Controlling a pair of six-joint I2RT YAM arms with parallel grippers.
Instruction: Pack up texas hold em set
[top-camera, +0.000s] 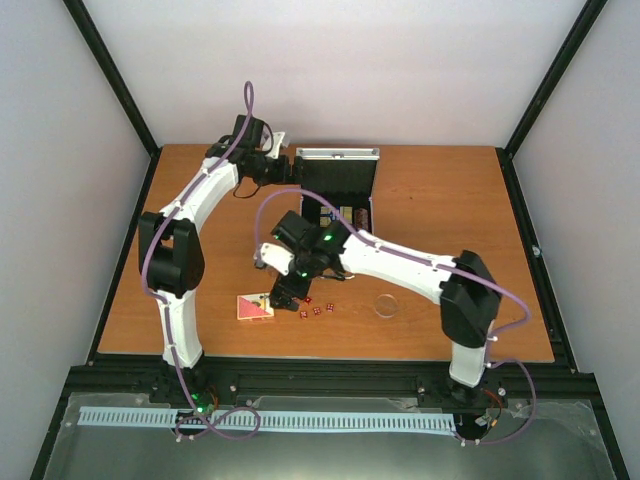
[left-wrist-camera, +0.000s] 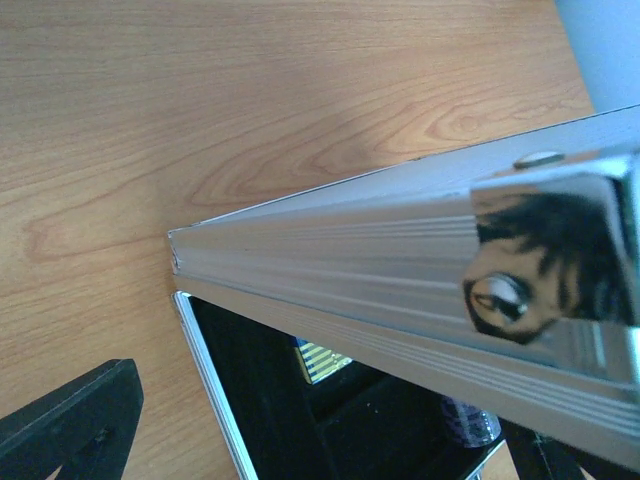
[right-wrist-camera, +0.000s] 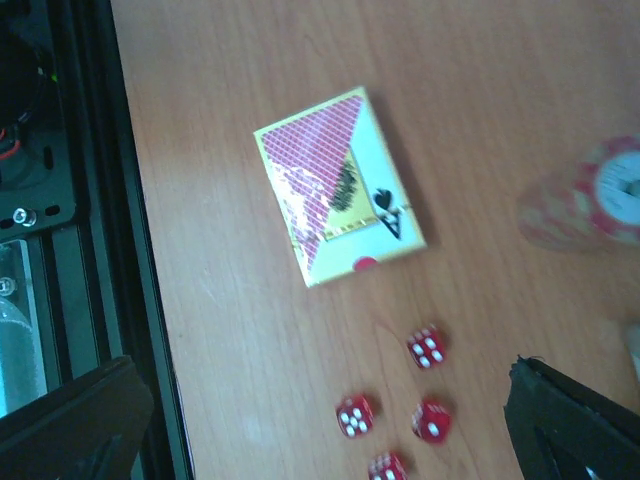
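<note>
**Hold'em set partly unpacked, both hands released**

In the top external view, the small silver aluminium case (top-camera: 338, 190) with black lining is being shown open at the far middle of the brown wooden desk (top-camera: 450, 200), its lid upright. The left hand (top-camera: 283, 168) is being held just beside the case's left side. The right hand (top-camera: 287, 293) is being held above the red-backed card deck (top-camera: 254, 307) and the tiny red dice (top-camera: 311, 310) near the front edge. The clear round disc (top-camera: 386, 306) is being shown to their right, apart.

In the left wrist view, the ribbed lid edge is being shown between spread black fingers (left-wrist-camera: 70, 420). The visible one is being held off the rim, and nothing is being clasped. A blue-and-yellow striped item (left-wrist-camera: 320, 360) is being glimpsed inside the lining.

In the right wrist view, the deck and four dice are being framed by wide, released fingers (right-wrist-camera: 570, 420), and neither is being touched. A blurred red-and-white chip (right-wrist-camera: 600, 195) stack is being shown at the right.
</note>
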